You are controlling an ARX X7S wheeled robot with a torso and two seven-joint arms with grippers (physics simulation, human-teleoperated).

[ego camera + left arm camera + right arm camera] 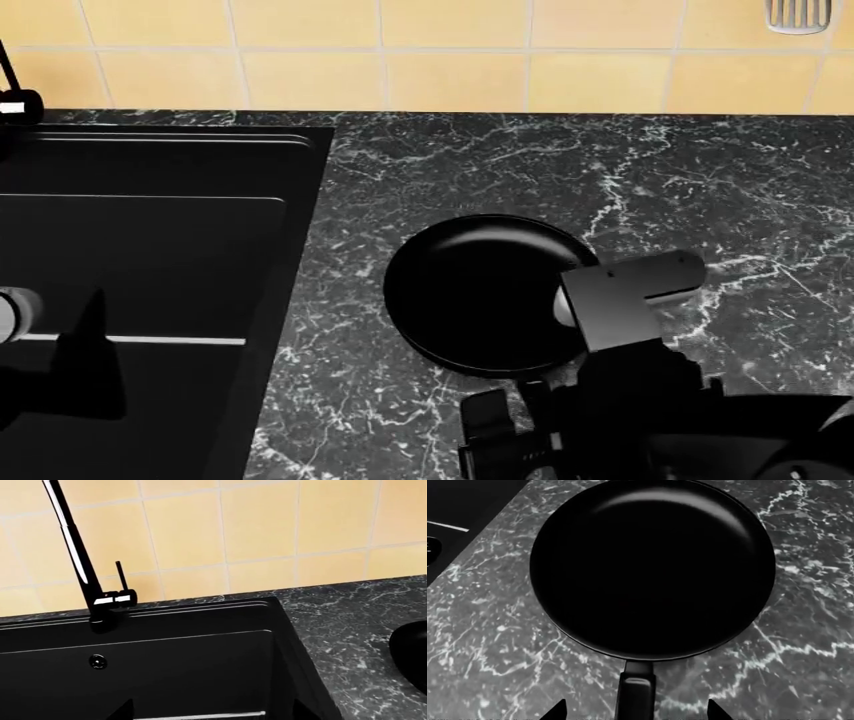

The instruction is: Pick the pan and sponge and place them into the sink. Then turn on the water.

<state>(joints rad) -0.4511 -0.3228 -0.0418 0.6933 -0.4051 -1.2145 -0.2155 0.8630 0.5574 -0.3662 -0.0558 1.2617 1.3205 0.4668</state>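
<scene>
Pan (pixel 652 567) flat on worktop (pixel 694 170), just beside sink (pixel 160 240) edge. Right gripper (pixel 636 711) jaws apart, straddling pan handle (pixel 636 692). Left gripper state: cannot tell.

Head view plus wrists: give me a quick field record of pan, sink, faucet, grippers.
pan: round glossy black frying pan on the marble counter, right of the sink, handle toward the robot
sink: matte black rectangular basin, no pan inside
faucet: tall black tube faucet, no stream visible
right gripper: open, fingertips straddling the pan handle, not closed on it
left gripper: over the sink, state unclear
sponge: not in view
</scene>
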